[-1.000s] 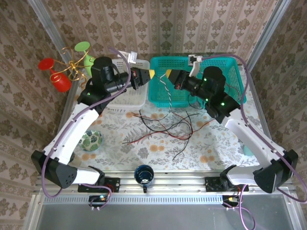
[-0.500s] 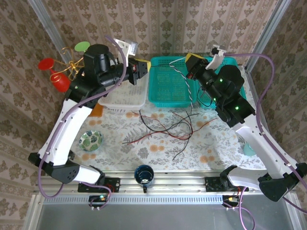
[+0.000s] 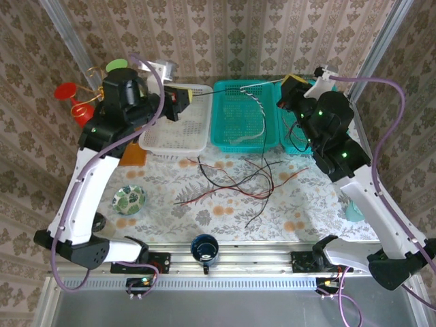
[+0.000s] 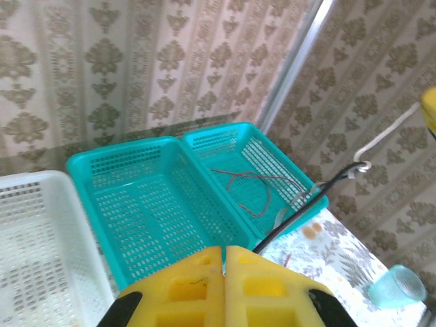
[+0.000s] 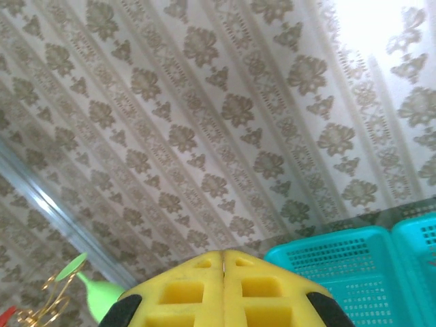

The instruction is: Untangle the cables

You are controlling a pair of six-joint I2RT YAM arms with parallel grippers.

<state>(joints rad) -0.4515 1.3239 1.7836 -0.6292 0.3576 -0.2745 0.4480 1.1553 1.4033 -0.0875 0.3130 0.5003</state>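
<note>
The cables [image 3: 235,178] lie as a loose tangle of thin red and black wires on the floral cloth in front of the baskets. One black-and-white twisted cable [image 3: 253,97] stretches taut above the baskets between my two grippers, and a strand hangs from it down to the tangle. My left gripper [image 3: 190,96] is raised over the white basket, shut on the black end [image 4: 306,204]. My right gripper [image 3: 283,86] is raised at the back right, shut on the white end. In the wrist views both pairs of yellow jaws [image 4: 224,253] [image 5: 224,254] are pressed together.
A white basket [image 3: 174,133] and two teal baskets [image 3: 235,122] [image 3: 300,139] stand at the back. A red cable [image 4: 252,191] lies in the right teal one. A green bowl [image 3: 129,199], a dark mug [image 3: 204,247], plastic goblets [image 3: 75,102] and a teal cup [image 4: 398,286] stand around.
Both arms have risen and swung apart, the left to the left and the right to the right. The cable between them has gone from hanging slack to stretched taut.
</note>
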